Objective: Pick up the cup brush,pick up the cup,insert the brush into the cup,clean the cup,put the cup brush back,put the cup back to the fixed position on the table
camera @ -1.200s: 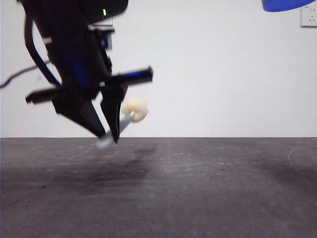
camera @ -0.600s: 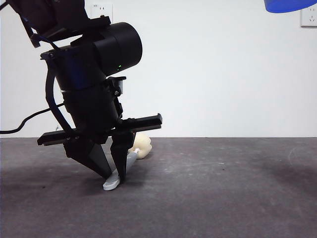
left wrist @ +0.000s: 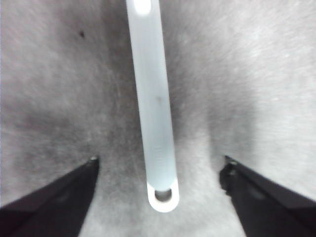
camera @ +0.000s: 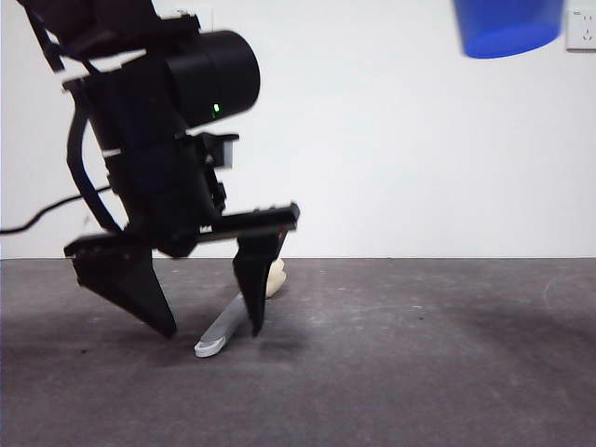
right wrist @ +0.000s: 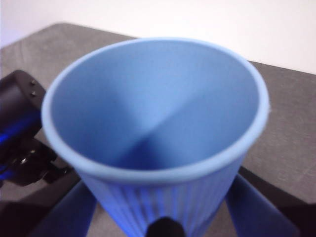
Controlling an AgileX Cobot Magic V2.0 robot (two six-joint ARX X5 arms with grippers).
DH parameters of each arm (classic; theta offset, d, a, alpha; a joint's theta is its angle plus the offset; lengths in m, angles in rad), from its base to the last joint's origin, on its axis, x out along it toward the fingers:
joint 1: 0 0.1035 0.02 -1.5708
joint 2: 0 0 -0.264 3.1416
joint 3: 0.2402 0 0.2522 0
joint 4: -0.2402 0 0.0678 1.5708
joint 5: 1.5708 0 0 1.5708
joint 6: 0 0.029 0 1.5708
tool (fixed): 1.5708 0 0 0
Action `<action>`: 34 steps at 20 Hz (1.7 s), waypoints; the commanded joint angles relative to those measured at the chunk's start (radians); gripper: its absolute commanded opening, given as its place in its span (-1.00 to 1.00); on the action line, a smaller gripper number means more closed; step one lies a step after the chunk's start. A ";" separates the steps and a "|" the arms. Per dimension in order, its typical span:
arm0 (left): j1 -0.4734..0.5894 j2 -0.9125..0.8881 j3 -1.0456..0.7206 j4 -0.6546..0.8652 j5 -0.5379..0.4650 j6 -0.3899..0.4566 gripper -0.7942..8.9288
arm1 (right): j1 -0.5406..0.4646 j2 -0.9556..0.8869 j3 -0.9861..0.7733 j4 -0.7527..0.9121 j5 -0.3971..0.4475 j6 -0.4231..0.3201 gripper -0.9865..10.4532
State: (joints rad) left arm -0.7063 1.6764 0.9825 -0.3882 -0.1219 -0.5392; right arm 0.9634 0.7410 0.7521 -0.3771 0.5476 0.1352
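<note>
- The table (camera: 419,354) is a dark grey-brown, scuffed surface running the full width of the front view, with a plain white wall behind it.
- The left arm fills the left side of the front view, big and black, and its left gripper (camera: 209,321) reaches down to the table with its jaws spread wide — one jaw on each side of the brush handle, neither one touching it.
- The cup (right wrist: 158,133), a blue ribbed tumbler, is high above the table at the front view's upper right corner (camera: 507,26); only its lower part shows there. In the right wrist view its open mouth faces the camera and the inside looks empty.
- The right gripper (right wrist: 163,224) has its jaws closed against the cup's ribbed sides, holding it in the air.
- The cup brush (camera: 223,331) lies on the table between the left gripper's jaws. Its grey handle (left wrist: 155,113) runs straight down the gap, white tip with a hanging hole nearest the wrist camera — the cream sponge head (camera: 276,277) shows just behind one jaw.
</note>
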 commanded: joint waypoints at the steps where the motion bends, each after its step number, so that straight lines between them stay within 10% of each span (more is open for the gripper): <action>1: -0.001 -0.076 -0.007 -0.028 0.003 0.039 0.02 | -0.039 0.045 -0.059 0.091 -0.003 0.014 -0.86; 16: -0.035 -0.718 -0.007 -0.406 0.052 0.151 0.02 | -0.449 0.668 -0.203 0.806 -0.464 -0.040 -0.86; 34: -0.035 -0.764 -0.007 -0.444 0.047 0.151 0.01 | -0.530 1.040 -0.203 1.176 -0.529 -0.126 -0.85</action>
State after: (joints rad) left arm -0.7391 0.9123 0.9825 -0.8349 -0.0719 -0.4004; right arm 0.4324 1.7603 0.5552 0.8165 0.0231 0.0139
